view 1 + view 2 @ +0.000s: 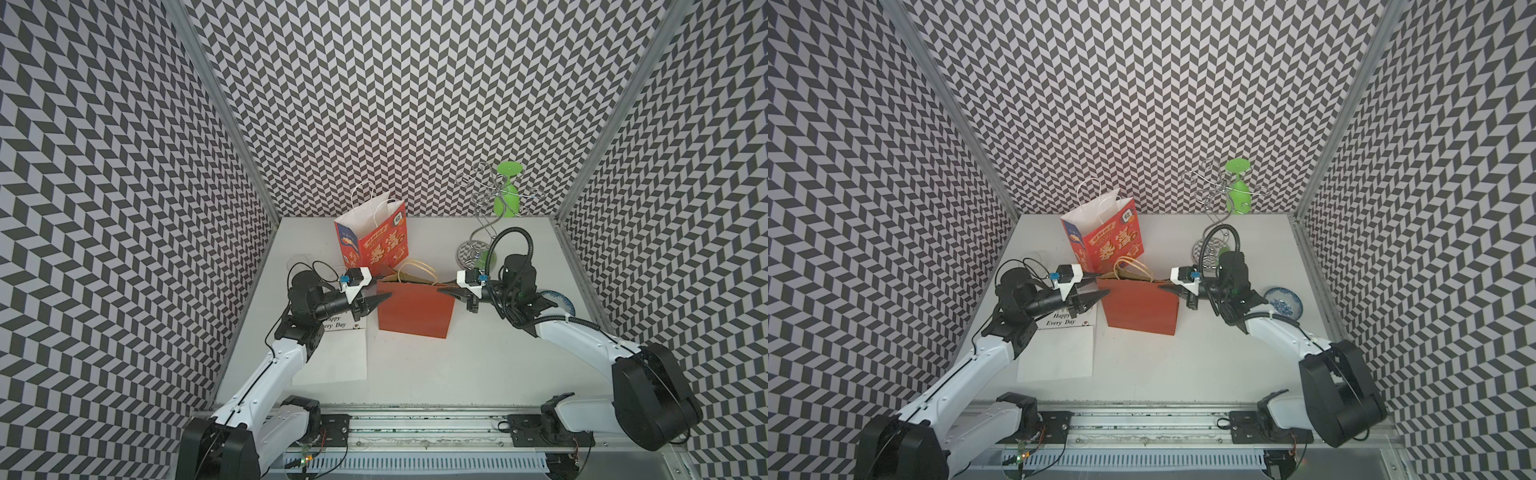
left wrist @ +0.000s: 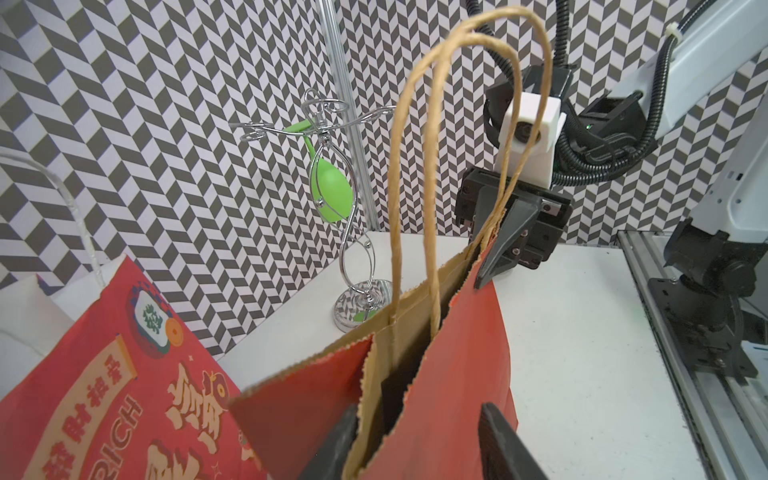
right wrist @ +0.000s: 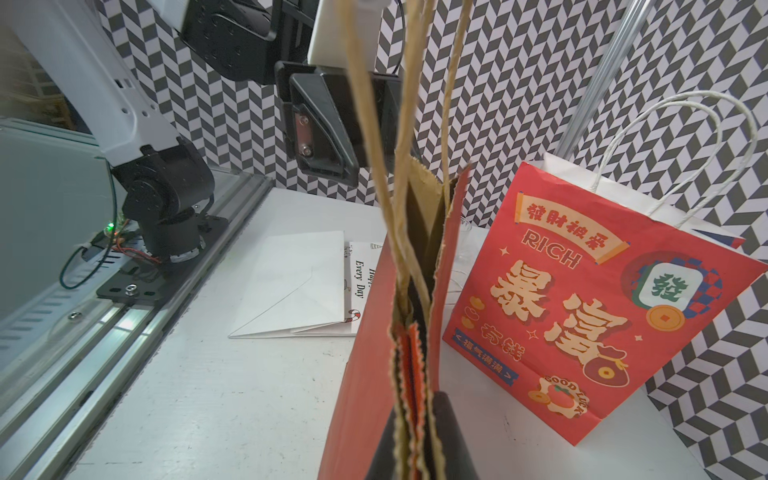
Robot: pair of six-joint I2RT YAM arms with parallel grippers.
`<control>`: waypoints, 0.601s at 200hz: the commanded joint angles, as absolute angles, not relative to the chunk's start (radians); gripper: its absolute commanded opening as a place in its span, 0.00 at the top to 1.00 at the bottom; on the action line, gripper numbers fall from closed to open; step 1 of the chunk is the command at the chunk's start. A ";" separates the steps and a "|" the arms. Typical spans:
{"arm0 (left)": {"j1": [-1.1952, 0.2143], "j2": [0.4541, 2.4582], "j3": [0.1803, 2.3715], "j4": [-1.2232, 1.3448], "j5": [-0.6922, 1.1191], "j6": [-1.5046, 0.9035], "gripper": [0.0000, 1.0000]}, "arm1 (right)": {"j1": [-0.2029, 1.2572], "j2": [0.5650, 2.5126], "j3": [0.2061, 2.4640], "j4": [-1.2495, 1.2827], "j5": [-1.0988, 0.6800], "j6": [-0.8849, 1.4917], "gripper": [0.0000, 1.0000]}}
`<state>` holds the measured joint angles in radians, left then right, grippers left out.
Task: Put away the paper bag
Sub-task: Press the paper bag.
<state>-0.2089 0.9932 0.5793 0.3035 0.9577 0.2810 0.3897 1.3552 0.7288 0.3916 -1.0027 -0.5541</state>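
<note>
The plain red paper bag (image 1: 413, 309), brown-handled and partly open, stands mid-tabletop (image 1: 478, 365). My right gripper (image 1: 442, 291) has its jaws pinched on the bag's rim, and my left gripper (image 1: 387, 296) has its jaws parted astride the opposite rim. I count three bags with the printed bag (image 1: 376, 245), and one plate (image 1: 561, 301).

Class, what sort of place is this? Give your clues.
Likely a robot test booth: chevron-patterned walls box in a white tabletop, the left arm and right arm stand on a metal rail, and props like the red paper bag are staged.
</note>
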 commanded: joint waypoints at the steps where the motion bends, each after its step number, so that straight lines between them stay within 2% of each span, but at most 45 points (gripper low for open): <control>1: -0.204 0.924 0.565 0.240 0.921 0.282 0.38 | 0.388 1.314 0.745 0.418 -1.001 -0.541 0.92; 13: -0.204 0.880 0.562 0.216 0.894 0.280 0.29 | 0.388 1.286 0.738 0.402 -0.994 -0.537 0.93; 23: -0.204 0.840 0.559 0.199 0.865 0.281 0.16 | 0.388 1.259 0.736 0.380 -0.990 -0.538 0.93; 43: -0.203 0.782 0.566 0.168 0.827 0.286 0.01 | 0.388 1.202 0.739 0.327 -0.984 -0.539 0.93; 76: -0.204 0.785 0.629 0.130 0.831 0.290 0.00 | 0.389 1.109 0.723 0.264 -1.020 -0.557 0.93; 120: -0.205 0.894 0.747 0.038 1.069 0.358 0.00 | 0.390 1.023 0.729 0.124 -1.057 -0.639 0.89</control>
<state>-0.2081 0.8494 0.6762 0.1234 0.9173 0.2989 0.3897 1.0649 0.7280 0.2134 -1.0046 -0.5644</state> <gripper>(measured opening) 0.993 0.103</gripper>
